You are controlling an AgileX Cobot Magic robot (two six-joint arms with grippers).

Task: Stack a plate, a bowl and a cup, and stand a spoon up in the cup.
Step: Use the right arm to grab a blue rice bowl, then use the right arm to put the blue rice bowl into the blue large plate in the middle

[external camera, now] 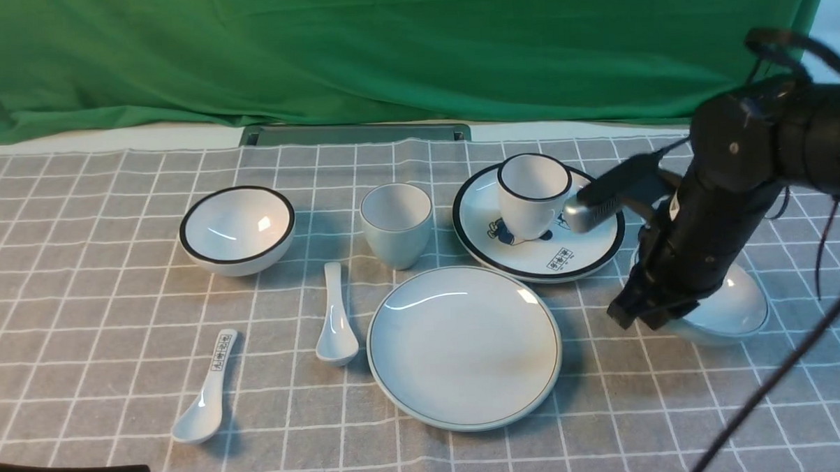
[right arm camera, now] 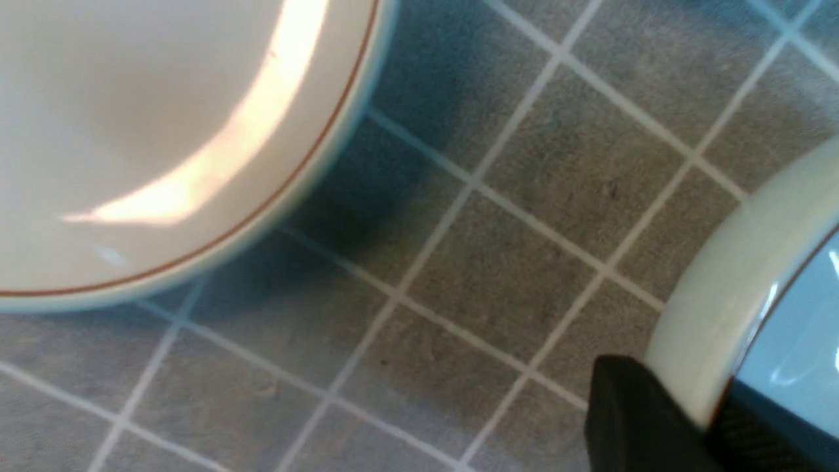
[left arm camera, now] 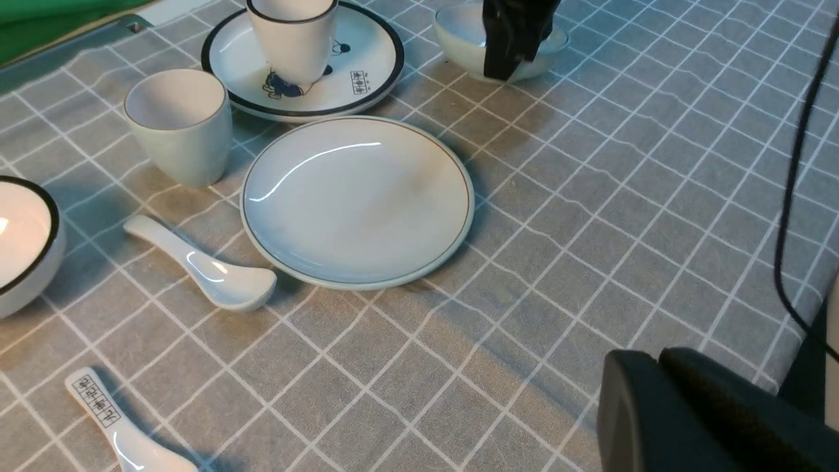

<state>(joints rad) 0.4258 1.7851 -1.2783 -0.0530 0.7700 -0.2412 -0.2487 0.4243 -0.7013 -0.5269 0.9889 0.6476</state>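
The plain white plate lies in the middle front of the cloth. The pale cup stands behind it to the left. The plain spoon lies left of the plate. The shallow bowl sits to the right of the plate. My right gripper is shut on the bowl's near-left rim. In the right wrist view, one finger is outside the bowl's wall and one is inside. I cannot tell whether the bowl is lifted. My left gripper is shut and empty, high over the front left of the cloth.
A black-rimmed bowl stands back left. A black-rimmed cup stands on the panda plate, just behind the plain plate. A spoon with black characters lies front left. A green curtain hangs behind the table.
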